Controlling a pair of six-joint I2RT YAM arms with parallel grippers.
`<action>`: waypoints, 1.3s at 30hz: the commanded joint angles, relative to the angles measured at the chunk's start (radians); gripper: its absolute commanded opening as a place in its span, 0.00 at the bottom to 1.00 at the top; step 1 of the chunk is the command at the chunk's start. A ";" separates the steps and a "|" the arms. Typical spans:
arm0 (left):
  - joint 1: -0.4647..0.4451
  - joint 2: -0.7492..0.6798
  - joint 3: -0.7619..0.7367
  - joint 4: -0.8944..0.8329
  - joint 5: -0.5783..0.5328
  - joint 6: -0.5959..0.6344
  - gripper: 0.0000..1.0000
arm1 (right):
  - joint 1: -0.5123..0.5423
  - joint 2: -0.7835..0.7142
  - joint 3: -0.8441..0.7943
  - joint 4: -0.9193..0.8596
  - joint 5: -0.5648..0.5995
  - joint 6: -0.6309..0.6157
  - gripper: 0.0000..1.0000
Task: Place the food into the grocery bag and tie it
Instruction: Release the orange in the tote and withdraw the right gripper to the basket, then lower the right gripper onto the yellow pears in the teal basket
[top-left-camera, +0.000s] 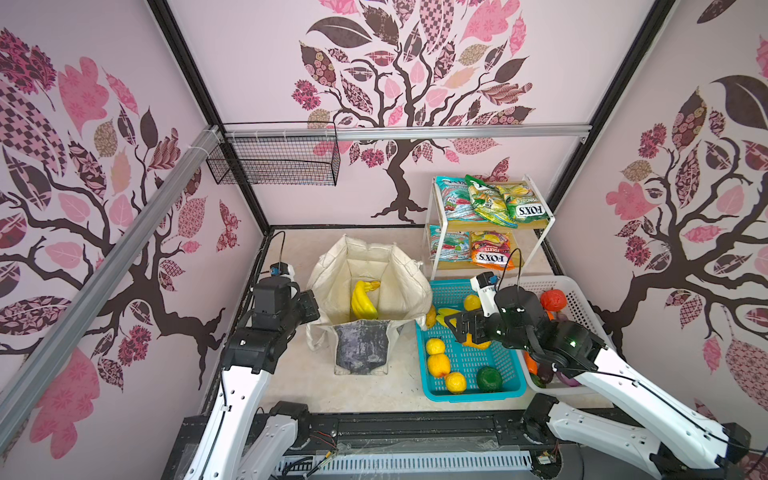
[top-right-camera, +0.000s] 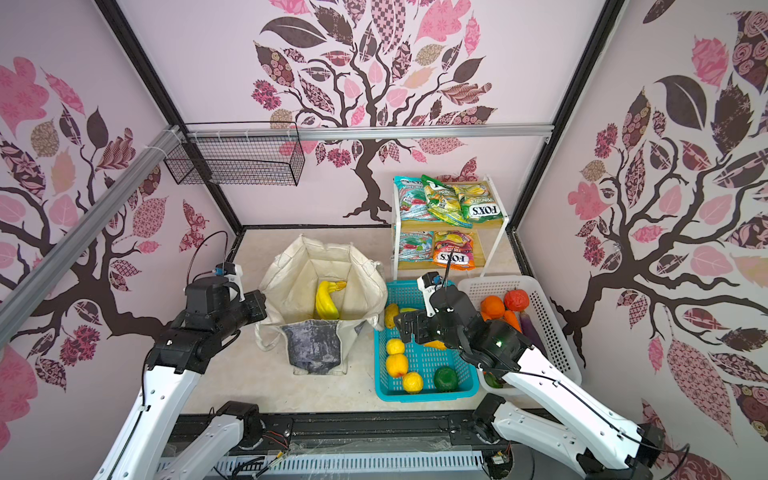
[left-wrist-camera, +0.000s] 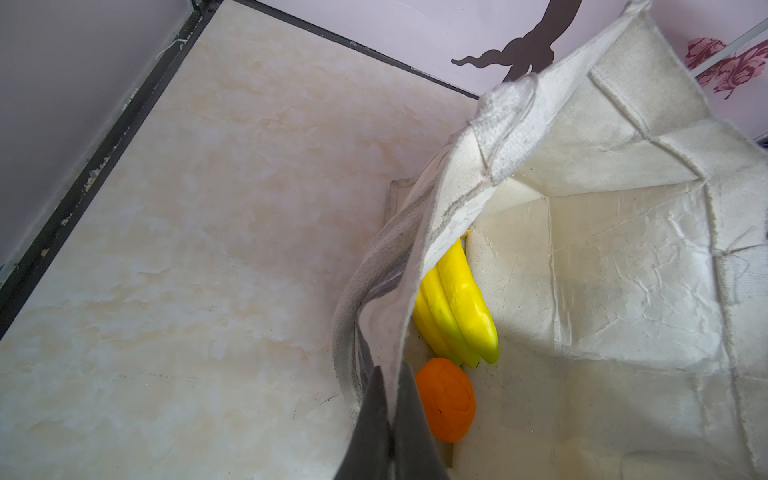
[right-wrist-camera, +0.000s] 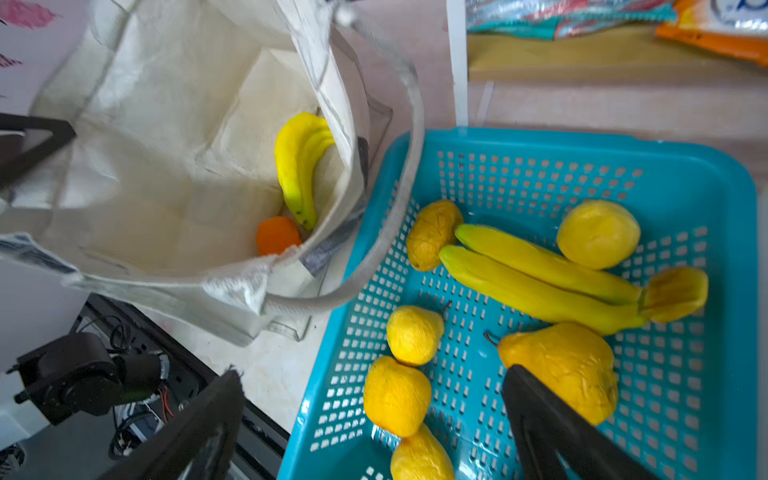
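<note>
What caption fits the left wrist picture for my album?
Shut left gripper pinches the grocery bag at its rim; bananas and an orange inside.

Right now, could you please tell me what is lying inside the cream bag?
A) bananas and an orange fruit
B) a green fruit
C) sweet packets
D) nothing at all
A: the left wrist view shows bananas and an orange fruit on the floor of the bag.

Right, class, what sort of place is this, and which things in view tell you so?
Probably a robot training booth staged as a small grocery: a white-framed wooden shelf of glossy sweet packets, a teal plastic basket of toy fruit, and two white-and-black robot arms inside pink tree-patterned walls.
</note>
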 joint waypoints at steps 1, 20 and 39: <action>0.003 -0.005 -0.010 0.008 -0.033 0.005 0.00 | 0.003 -0.014 -0.046 -0.097 -0.038 0.037 1.00; 0.004 -0.004 -0.016 0.011 -0.035 0.011 0.00 | 0.004 0.289 -0.189 0.113 -0.182 -0.004 0.89; 0.004 -0.010 -0.015 0.012 -0.028 0.014 0.00 | 0.045 0.456 -0.261 0.240 -0.181 0.017 0.80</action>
